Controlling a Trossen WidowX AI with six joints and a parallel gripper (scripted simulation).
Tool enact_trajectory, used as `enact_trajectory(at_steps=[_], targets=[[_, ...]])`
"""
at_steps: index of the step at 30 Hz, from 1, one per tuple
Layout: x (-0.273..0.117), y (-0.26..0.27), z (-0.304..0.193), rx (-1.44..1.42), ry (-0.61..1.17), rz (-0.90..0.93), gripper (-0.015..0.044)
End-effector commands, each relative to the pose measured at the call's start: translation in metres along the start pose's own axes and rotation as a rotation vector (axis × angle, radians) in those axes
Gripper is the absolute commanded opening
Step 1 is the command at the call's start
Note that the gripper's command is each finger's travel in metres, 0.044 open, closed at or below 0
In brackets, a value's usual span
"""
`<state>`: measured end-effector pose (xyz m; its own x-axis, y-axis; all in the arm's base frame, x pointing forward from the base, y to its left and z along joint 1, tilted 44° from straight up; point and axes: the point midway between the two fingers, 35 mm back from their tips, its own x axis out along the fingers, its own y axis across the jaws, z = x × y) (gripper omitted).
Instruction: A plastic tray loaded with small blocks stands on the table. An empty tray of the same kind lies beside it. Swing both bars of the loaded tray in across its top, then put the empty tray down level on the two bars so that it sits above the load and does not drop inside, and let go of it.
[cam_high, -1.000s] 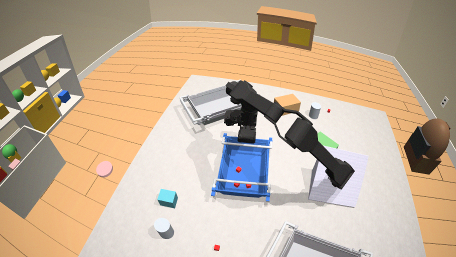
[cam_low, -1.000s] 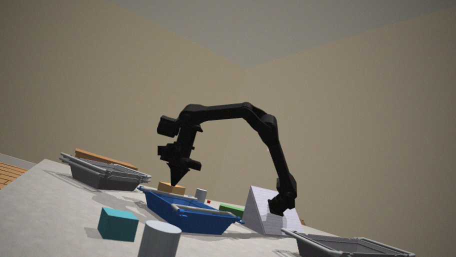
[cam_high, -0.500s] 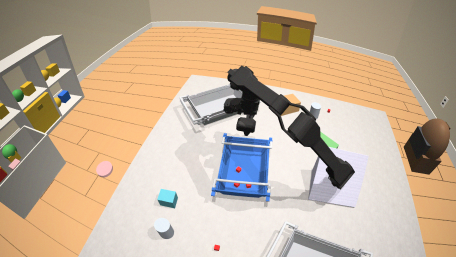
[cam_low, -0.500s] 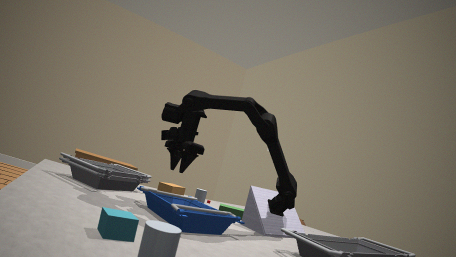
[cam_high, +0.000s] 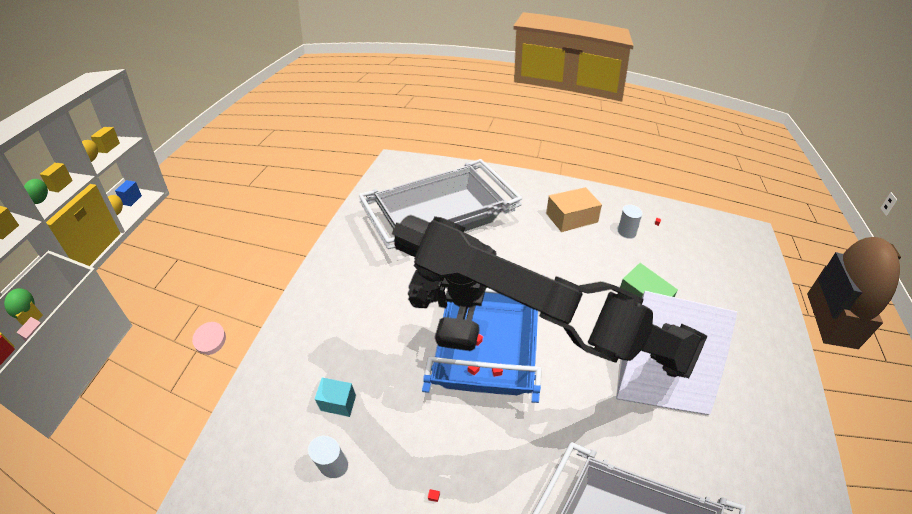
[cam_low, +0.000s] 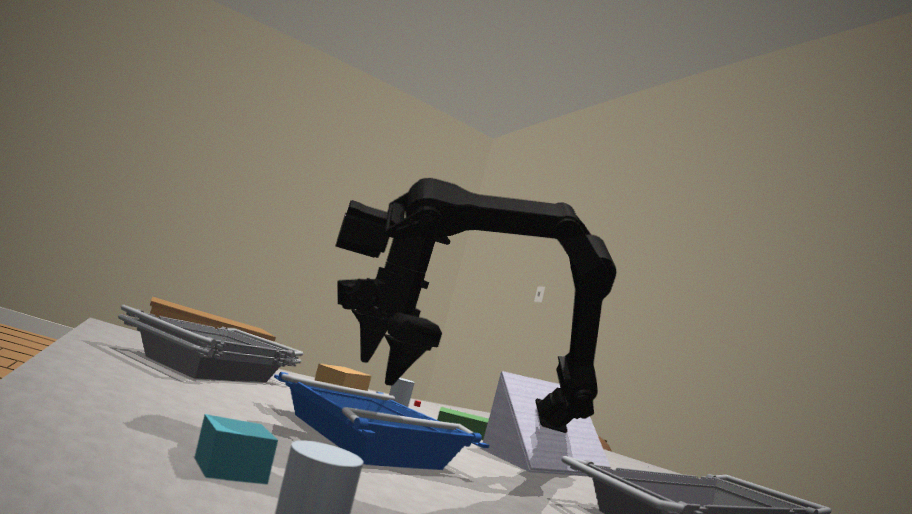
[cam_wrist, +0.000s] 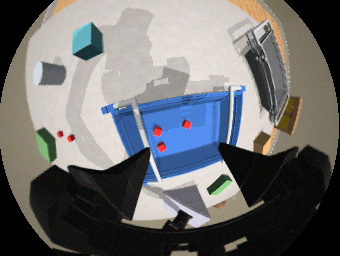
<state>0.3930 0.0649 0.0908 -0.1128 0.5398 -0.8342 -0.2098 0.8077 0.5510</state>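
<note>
The loaded tray is blue (cam_high: 488, 385) (cam_low: 383, 446) (cam_wrist: 200, 162) and stands on the table with red blocks (cam_high: 496, 371) (cam_wrist: 186, 124) inside. Its near white bar (cam_high: 483, 364) (cam_low: 408, 420) (cam_wrist: 142, 127) lies across the top near one end. The other bar (cam_low: 338, 386) (cam_wrist: 231, 115) lies across the top near the far end; the arm hides it in the top view. My gripper (cam_low: 377, 372) (cam_wrist: 185, 148) is open and empty, pointing down above the blue tray. One grey empty tray (cam_high: 478, 223) (cam_low: 236, 369) (cam_wrist: 260, 80) stands at the back left, another (cam_high: 613, 482) (cam_low: 606, 491) at the front right.
A teal block (cam_high: 335, 397) (cam_low: 236, 450) (cam_wrist: 87, 41) and a pale cylinder (cam_high: 326, 454) (cam_low: 322, 478) (cam_wrist: 51, 73) stand left of the blue tray. An orange block (cam_high: 573, 209), another cylinder (cam_high: 629, 221) and a green block (cam_high: 648, 280) stand behind. A lilac wedge (cam_high: 715, 344) is under the arm's base.
</note>
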Motion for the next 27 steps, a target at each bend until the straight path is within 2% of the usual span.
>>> enact_trajectory(at_steps=[1, 9, 15, 17, 22, 27], targets=[[0.003, 0.066, -0.013, 0.025, -0.003, -0.076, 0.044], [0.005, 0.18, -0.071, 0.074, -0.088, -0.158, 0.044], [0.002, 0.238, -0.136, 0.127, -0.178, -0.141, 0.044], [-0.006, 0.255, -0.147, 0.066, -0.262, -0.123, 0.044], [-0.005, 0.279, -0.218, 0.095, -0.259, -0.041, 0.044], [-0.006, 0.28, -0.285, 0.15, -0.21, 0.051, 0.044]])
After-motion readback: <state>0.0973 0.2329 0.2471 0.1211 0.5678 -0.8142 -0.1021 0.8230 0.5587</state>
